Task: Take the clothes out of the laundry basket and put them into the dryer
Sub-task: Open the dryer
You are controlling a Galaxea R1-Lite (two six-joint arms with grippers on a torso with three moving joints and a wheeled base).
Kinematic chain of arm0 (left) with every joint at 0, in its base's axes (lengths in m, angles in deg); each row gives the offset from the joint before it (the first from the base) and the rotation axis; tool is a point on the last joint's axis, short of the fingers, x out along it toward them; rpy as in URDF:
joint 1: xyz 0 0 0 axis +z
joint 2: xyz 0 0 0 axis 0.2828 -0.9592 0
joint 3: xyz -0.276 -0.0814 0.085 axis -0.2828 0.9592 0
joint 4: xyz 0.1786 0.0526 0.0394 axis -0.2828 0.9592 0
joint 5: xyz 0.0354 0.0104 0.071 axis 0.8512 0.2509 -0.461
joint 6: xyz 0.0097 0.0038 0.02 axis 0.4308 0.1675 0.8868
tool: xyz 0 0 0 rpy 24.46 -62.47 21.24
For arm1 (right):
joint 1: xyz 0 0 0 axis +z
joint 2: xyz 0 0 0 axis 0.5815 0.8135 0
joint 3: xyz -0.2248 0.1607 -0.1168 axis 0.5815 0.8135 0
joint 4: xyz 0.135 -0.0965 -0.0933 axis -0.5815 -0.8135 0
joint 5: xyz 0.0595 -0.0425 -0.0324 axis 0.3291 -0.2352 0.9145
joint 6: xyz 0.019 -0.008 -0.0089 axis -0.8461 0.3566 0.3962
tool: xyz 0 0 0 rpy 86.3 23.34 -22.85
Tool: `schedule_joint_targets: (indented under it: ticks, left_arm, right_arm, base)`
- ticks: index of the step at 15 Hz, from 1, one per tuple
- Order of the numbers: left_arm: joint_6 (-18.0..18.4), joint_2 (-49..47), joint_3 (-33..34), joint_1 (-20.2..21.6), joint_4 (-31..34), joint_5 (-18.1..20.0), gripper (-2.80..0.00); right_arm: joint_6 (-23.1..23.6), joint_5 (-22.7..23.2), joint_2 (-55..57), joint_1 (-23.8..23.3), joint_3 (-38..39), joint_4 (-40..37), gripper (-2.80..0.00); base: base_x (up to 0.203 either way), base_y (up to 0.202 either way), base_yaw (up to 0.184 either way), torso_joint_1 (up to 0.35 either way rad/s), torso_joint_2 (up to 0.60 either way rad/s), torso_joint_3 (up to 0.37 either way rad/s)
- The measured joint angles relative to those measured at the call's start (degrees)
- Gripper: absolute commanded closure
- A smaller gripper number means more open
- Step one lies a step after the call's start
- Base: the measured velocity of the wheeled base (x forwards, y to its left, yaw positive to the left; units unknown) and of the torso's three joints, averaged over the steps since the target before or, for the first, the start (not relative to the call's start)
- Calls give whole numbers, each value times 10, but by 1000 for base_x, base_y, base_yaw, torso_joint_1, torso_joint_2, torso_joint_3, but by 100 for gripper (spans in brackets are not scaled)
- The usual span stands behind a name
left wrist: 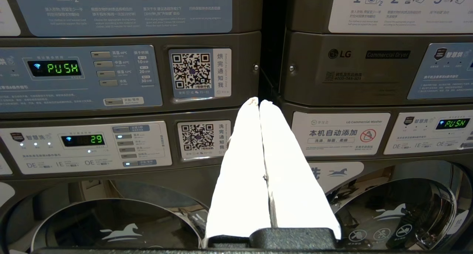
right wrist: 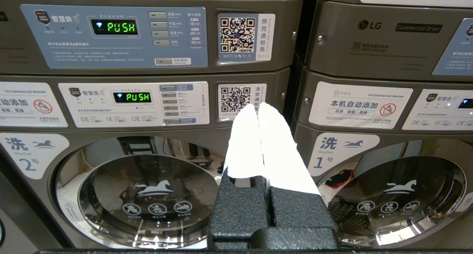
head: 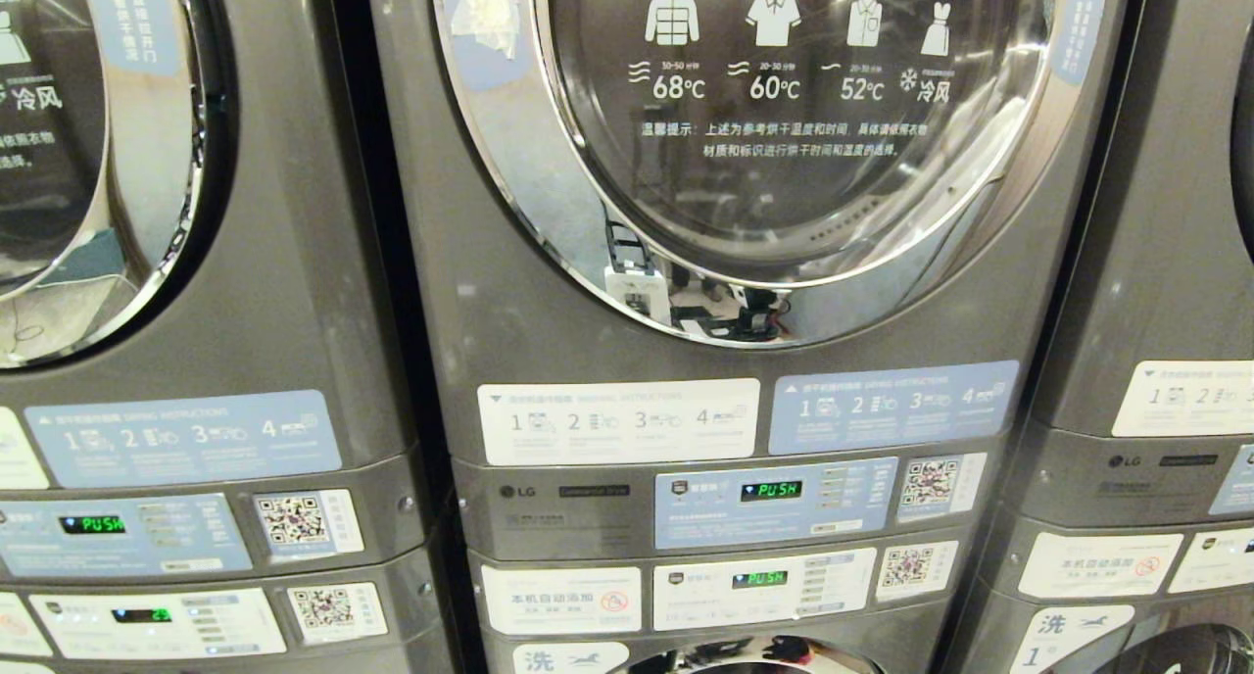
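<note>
A: Head view logged. A wall of stacked grey machines is faced. Landmark taken: the middle dryer door, round, chrome-ringed, closed, with garment icons and temperatures printed on its glass. To the left of it a second closed round door is partly seen. Directly below the landmark a dryer control panel is read as "PUSH" in green, and below that a washer control panel reads the same. To the right of the landmark only the edge of a third stack is visible. No arm is seen in this view

B: Grippers?

A: Left gripper: white fingers are pressed tip to tip, nothing is held between them; it is aimed at the seam between two stacks, below the landmark's level and to its left. Right gripper: white fingers are likewise closed together and empty; it is pointed at the seam to the right of washer door number 2, below the landmark

B: Clothes and basket?

A: A dark basket and garments are recorded only as a reflection in washer door number 1, below and right of the landmark
</note>
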Motion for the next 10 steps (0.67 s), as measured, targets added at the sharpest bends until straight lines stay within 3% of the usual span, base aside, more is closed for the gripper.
schedule_joint_targets:
  ticks: [4,8,10]
  left_arm:
    - [0,0,0,0,0,0,0]
    - [0,0,0,0,0,0,0]
    - [0,0,0,0,0,0,0]
  right_arm:
    - [-2,0,0,0,0,0,0]
    - [49,10,0,0,0,0,0]
    - [54,16,0,0,1,0,0]
  base:
    - [0,0,0,0,0,0]
    - [0,0,0,0,0,0]
    - [0,0,0,0,0,0]
